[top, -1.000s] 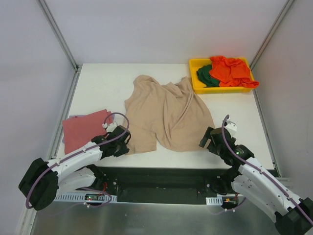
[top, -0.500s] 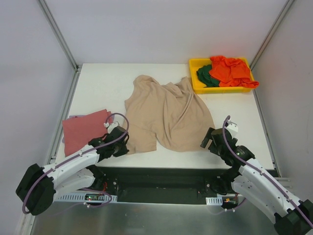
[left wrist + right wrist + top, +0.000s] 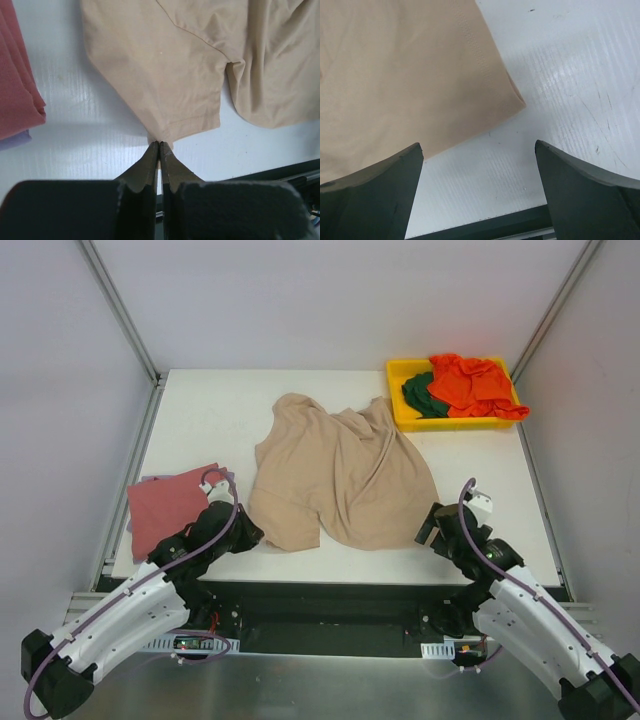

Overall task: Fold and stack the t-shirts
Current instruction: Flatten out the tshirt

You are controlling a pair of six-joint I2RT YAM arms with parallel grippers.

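A large tan t-shirt lies spread and rumpled mid-table; it also shows in the left wrist view and the right wrist view. My left gripper is shut on its near-left hem corner; in the top view it sits at that corner. My right gripper is open and empty, just off the shirt's near-right corner, also seen from above. A folded dusty-red shirt lies on a lavender one at left. Orange-red and dark green shirts fill the bin.
A yellow plastic bin stands at the back right corner. The table's near edge runs just under both grippers. Metal frame posts rise at the table's back corners.
My left gripper has moved up and pulled the tan shirt's corner a little with it. My right gripper has barely moved.
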